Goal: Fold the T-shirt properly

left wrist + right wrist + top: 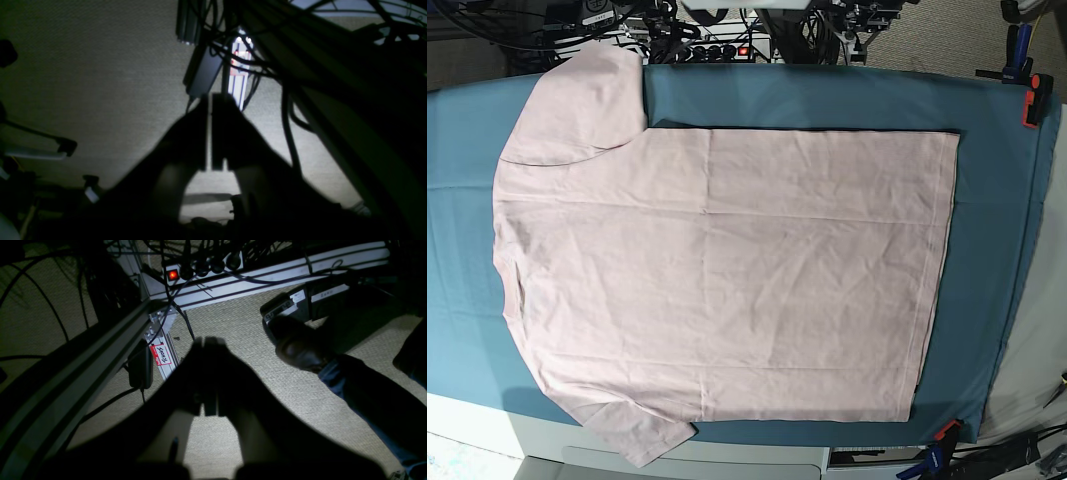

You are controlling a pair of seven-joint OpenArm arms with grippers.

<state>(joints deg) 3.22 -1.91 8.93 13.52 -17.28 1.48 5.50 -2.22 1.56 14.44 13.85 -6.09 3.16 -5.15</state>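
The T-shirt (717, 280) is spread flat, plain side up, over the middle of the worktop (987, 200), one sleeve at the far left corner, the other over the near edge. The left tool (209, 133) is seen with only a thin slit between its fingers. The right tool (210, 373) is pressed together, holding nothing.

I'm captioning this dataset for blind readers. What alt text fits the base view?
A pale pink T-shirt lies spread flat, plain side up, on a teal table cloth, collar toward the left and hem toward the right. Parts of both robot arms show at the top edge.
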